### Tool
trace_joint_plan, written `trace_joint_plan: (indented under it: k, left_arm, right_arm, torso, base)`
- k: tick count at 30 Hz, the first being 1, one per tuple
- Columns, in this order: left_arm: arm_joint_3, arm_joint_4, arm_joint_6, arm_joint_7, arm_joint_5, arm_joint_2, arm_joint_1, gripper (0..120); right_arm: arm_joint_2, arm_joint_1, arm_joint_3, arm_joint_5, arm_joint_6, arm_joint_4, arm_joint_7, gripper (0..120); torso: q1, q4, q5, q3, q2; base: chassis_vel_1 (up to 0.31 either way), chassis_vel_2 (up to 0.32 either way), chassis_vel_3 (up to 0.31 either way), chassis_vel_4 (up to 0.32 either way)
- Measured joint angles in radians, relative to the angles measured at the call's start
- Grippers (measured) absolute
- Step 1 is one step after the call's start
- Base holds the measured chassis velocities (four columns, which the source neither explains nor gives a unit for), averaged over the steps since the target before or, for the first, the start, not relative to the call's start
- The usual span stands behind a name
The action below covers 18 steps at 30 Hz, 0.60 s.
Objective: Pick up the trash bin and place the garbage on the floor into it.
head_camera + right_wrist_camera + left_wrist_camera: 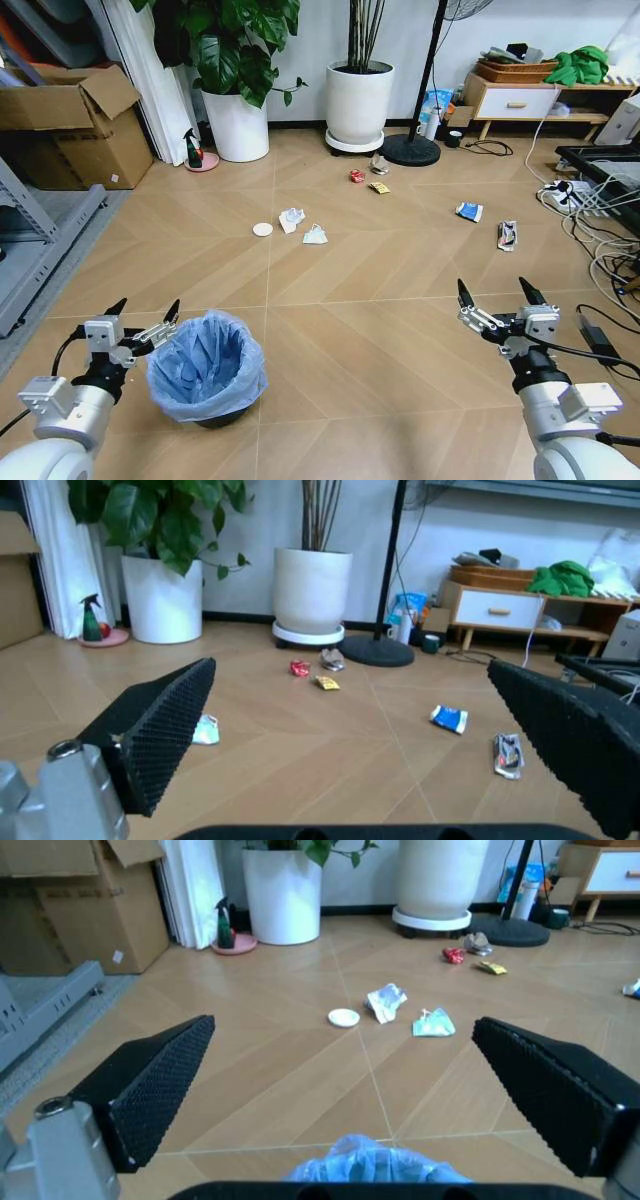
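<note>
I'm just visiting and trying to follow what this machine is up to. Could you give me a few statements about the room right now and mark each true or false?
1. The trash bin stands on the floor beside the left gripper. True.
2. The right gripper holds a crushed can. False: it is open and holds nothing.
3. The white disc lies inside the bin. False: it lies on the floor.
4. A green spray bottle stands near a white plant pot. True.
</note>
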Motion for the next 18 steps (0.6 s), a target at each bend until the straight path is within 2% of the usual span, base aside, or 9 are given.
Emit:
trace_joint_plan:
  k: [12, 18]
  left_arm:
    - [0.008, 0.013, 0.021, -0.002, -0.009, 0.019, -0.007, 100]
    - [0.010, 0.044, 0.089, 0.001, -0.078, 0.082, -0.023, 100]
  right_arm:
    - [-0.003, 0.008, 0.001, 0.004, -0.004, -0.010, -0.003, 100]
    - [-0.012, 0.007, 0.001, 0.006, -0.005, -0.013, -0.006, 100]
  torso:
    - [0.000, 0.0000, -0.0001, 0.000, 0.000]
    - [0.000, 0.0000, -0.0001, 0.000, 0.000]
  base:
    - [0.000, 0.000, 0.000, 0.000]
    - [0.000, 0.000, 0.000, 0.000]
